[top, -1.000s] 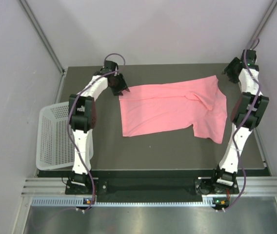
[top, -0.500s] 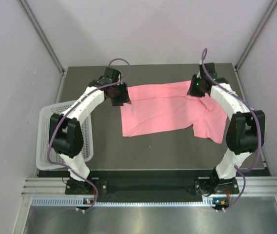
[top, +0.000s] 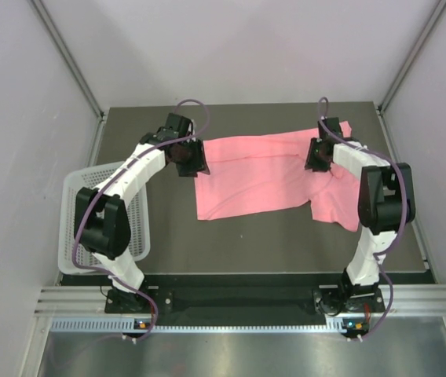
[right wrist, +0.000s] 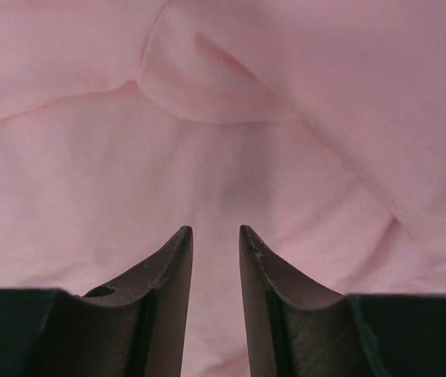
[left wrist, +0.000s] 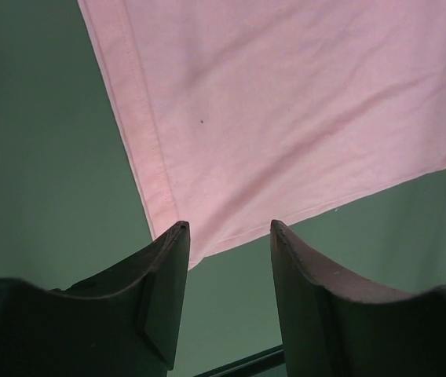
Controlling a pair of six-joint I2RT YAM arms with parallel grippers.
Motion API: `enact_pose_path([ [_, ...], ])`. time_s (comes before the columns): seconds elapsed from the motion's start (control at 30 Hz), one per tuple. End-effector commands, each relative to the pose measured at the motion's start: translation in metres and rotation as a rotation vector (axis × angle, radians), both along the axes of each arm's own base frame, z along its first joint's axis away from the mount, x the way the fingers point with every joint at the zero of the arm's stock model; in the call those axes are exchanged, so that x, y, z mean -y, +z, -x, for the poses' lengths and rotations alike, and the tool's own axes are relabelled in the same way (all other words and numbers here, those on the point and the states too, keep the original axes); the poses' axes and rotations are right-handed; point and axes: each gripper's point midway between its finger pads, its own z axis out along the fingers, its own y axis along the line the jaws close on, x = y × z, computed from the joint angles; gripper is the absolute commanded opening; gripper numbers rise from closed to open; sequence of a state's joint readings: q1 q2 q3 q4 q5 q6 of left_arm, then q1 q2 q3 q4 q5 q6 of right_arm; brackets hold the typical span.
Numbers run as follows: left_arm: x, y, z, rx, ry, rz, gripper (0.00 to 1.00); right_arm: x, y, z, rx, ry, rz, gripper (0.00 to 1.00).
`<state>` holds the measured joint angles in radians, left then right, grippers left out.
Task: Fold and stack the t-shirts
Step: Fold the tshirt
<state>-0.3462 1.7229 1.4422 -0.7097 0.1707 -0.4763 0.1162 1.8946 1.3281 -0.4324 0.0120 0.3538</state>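
One salmon-pink t-shirt is spread on the bench. Two arms are reached over it: left fingers held wide at its ten o'clock corner, right fingers narrowly parted at two o'clock.

Dark grey-green matte tabletop; plain pale walls on three sides; slanting metal corner posts; aluminium rail at near edge; brushed metal sheet below; even, soft light.

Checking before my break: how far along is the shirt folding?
No finished fold: the salmon-pink t-shirt lies spread on the table. In hand: left gripper open at its hem corner, right gripper, jaws narrowly apart, over the shoulder area. Folding and stacking remain.
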Motion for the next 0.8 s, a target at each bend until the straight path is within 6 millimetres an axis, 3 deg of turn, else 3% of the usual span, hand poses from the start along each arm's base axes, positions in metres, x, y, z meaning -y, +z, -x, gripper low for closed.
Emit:
enact_pose_path([
  [0.0, 0.005, 0.024, 0.000, 0.050, -0.033, 0.045, 0.50, 0.023, 0.005, -0.024, 0.083, -0.038, 0.051, 0.31],
  [0.4, 0.010, 0.018, -0.001, 0.032, -0.049, 0.056, 0.50, 0.056, -0.002, -0.048, 0.080, -0.074, 0.093, 0.32],
  [0.77, 0.011, 0.014, -0.003, 0.022, -0.051, 0.054, 0.50, 0.064, 0.002, -0.079, 0.102, -0.059, 0.116, 0.36],
])
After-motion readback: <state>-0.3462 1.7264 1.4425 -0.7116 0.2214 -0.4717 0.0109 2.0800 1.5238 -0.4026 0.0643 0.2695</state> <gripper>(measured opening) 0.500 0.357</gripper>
